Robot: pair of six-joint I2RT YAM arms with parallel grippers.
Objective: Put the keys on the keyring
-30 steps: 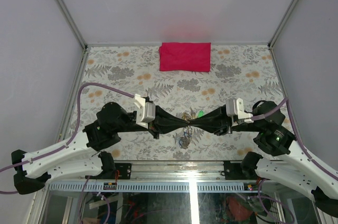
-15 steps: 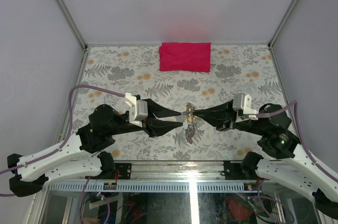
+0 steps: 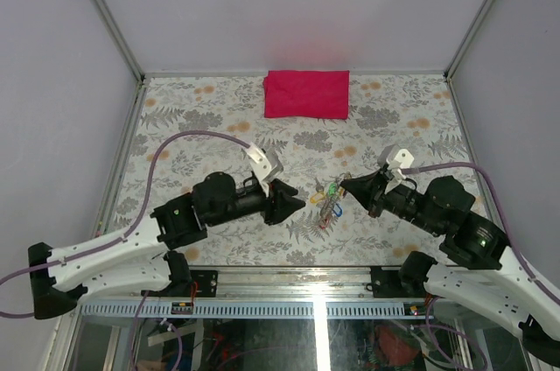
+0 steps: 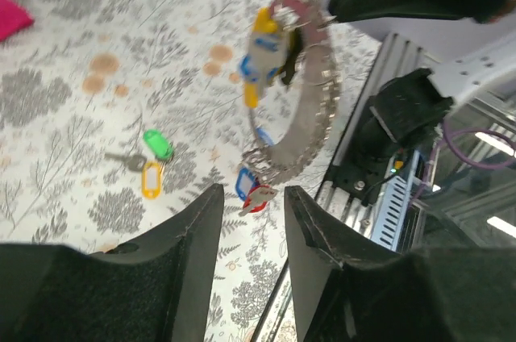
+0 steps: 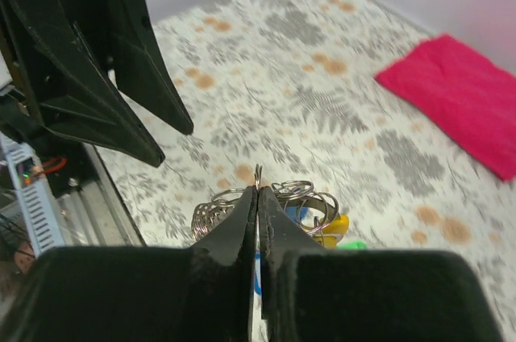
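Note:
My right gripper is shut on the thin wire keyring, which pokes out above its fingertips. A bunch of keys hangs from the ring with yellow, blue and red tags and a silvery metal band. In the top view the bunch dangles between both grippers. My left gripper is open with nothing between its fingers, just left of the bunch's lower end. Two loose keys lie on the table, one with a green tag and one with a yellow tag.
A folded red cloth lies at the back middle of the flowered table. The metal rail of the near edge runs just below the grippers. Grey walls close in the left, right and back sides.
The left gripper has opened, let go of the bunch and moved down and turned. The right gripper has shut on the keyring and pulled right, with the bunch hanging from it.

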